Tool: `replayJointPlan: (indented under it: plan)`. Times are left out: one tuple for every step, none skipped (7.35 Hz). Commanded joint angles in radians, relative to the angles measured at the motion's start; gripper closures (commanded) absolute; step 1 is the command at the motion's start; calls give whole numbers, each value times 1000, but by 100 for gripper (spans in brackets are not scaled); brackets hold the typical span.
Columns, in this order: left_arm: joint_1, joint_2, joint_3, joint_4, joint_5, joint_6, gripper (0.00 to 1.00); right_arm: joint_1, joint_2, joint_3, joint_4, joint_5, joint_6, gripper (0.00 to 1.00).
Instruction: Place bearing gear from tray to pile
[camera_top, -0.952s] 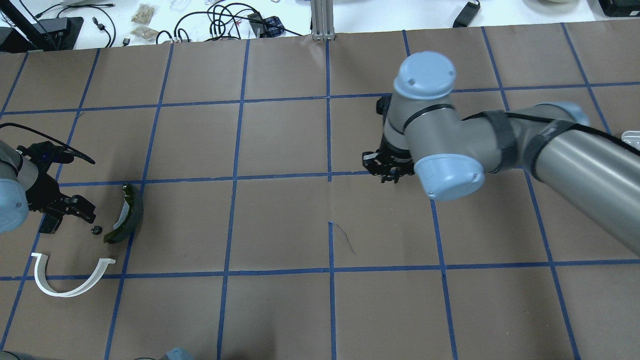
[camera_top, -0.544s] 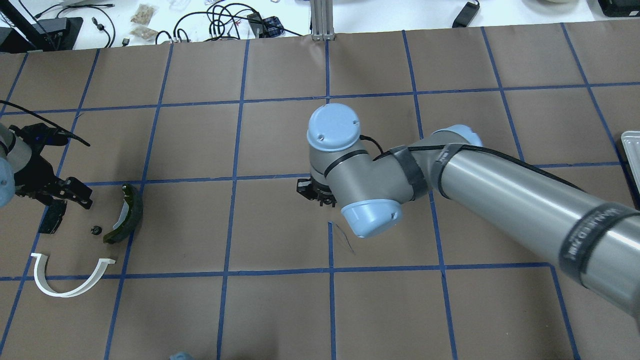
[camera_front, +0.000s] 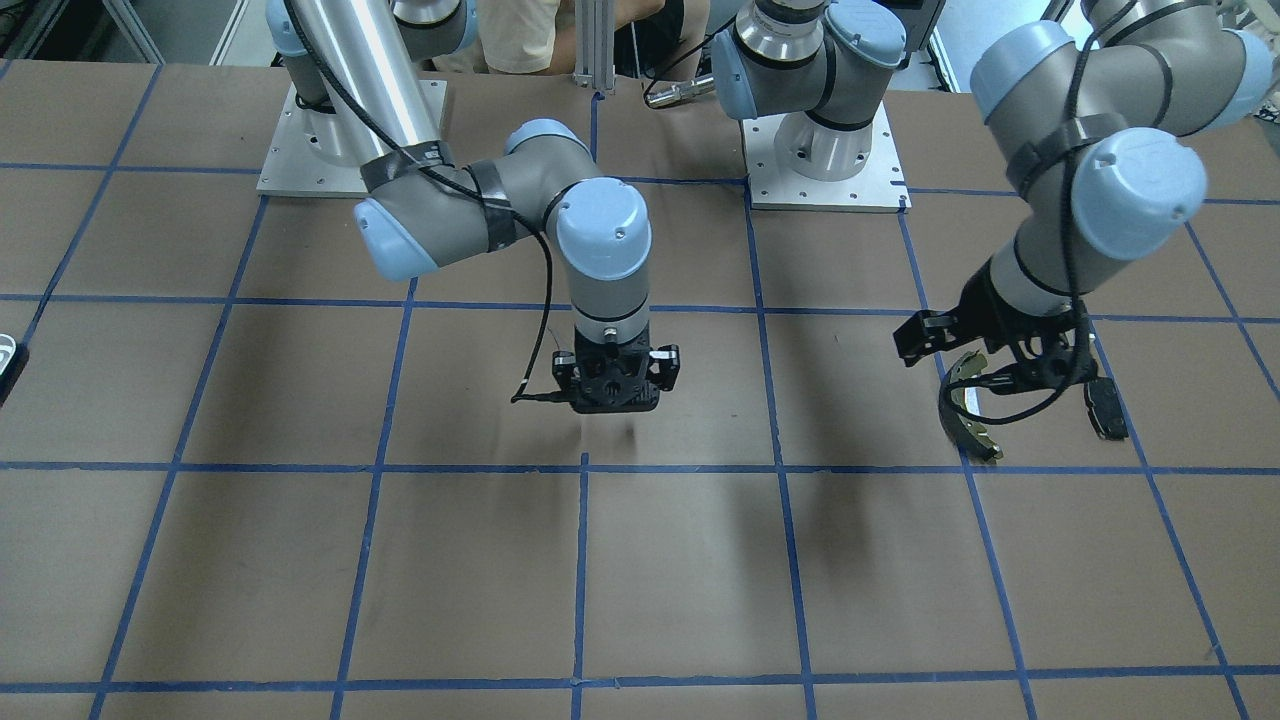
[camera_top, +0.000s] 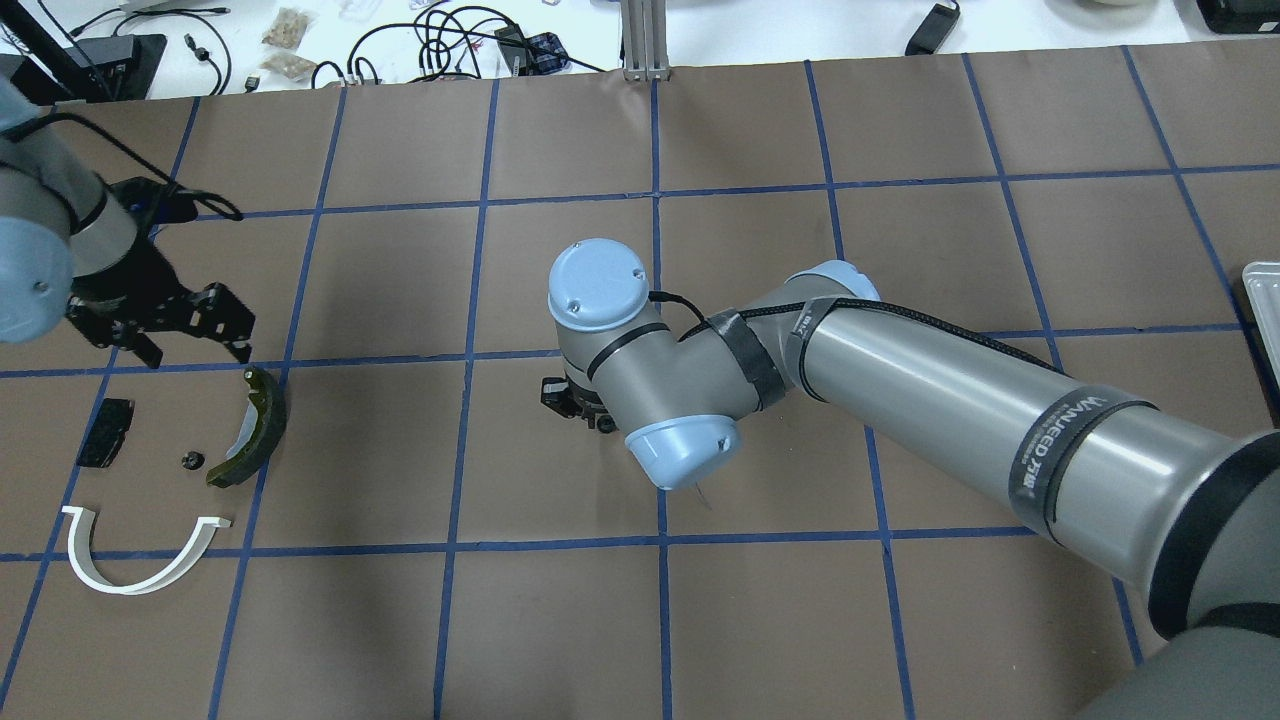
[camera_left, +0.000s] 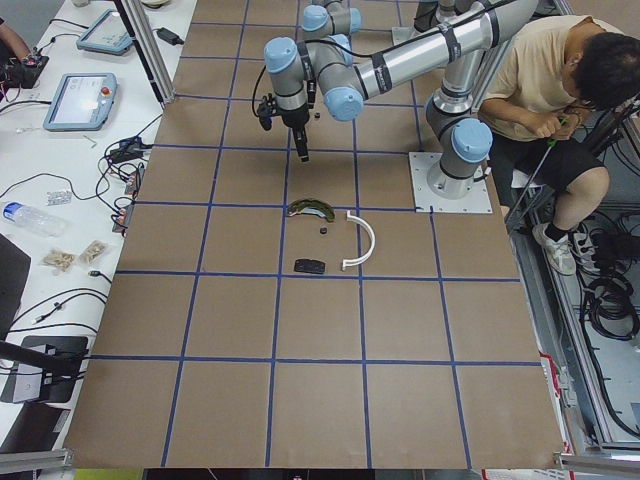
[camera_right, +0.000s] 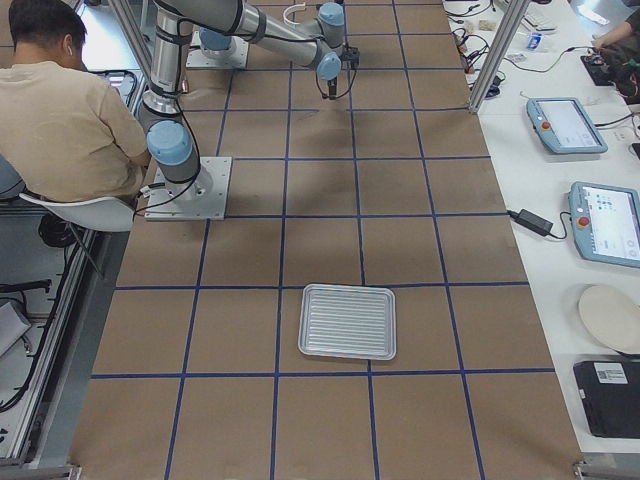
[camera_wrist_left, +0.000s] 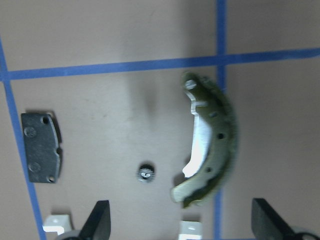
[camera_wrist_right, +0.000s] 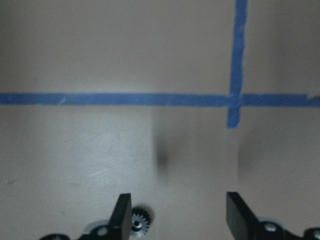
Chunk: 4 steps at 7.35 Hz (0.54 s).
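The right gripper (camera_wrist_right: 178, 212) hangs above the brown surface (camera_top: 560, 620), near a crossing of blue tape lines (camera_wrist_right: 235, 100). Its 2 fingers (camera_wrist_right: 123, 212) point down and stand apart with a clear gap between them. The bearing gear (camera_wrist_right: 138, 223) shows tight against the inner face of the finger on the wrist view's left, a little back from that fingertip. The other finger does not touch it. Whether the gear clings to the finger or lies on the surface beneath cannot be told.

The left gripper (camera_top: 192, 345) hovers over the pile (camera_top: 191, 460) with its 2 fingers spread wide and nothing between them. In its wrist view a 2nd small gear (camera_wrist_left: 146, 173) lies on the surface just ahead of the fingertips, within the gap, nearer the view's left finger. The dark brake shoe (camera_wrist_left: 212, 145) with the olive-green rim curves ahead of the other finger, just beside that gear but apart from it. The black pad (camera_wrist_left: 41, 146) lies ahead of and outside the view's left finger. 2 ends of the white bracket (camera_wrist_left: 190, 228) show at fingertip level, 1 outside the view's left finger and 1 between the fingers.

The tray (camera_right: 348, 321) lies well apart from both pairs of fingers.
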Motion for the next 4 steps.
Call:
replayJointPlan:
  plan:
    - [-208, -20, 9, 14, -49, -189, 0, -202, -160, -15, 180, -2, -235, 0]
    - [-323, -61, -9, 114, -54, -295, 0, -328, -228, -22, 237, -2, -346, 0]
    - [-388, -122, -32, 188, -54, -426, 0, -403, -288, -51, 304, 0, -428, 0]
    - [-449, -185, -50, 278, -71, -475, 0, -419, -329, -129, 452, -11, -445, 0]
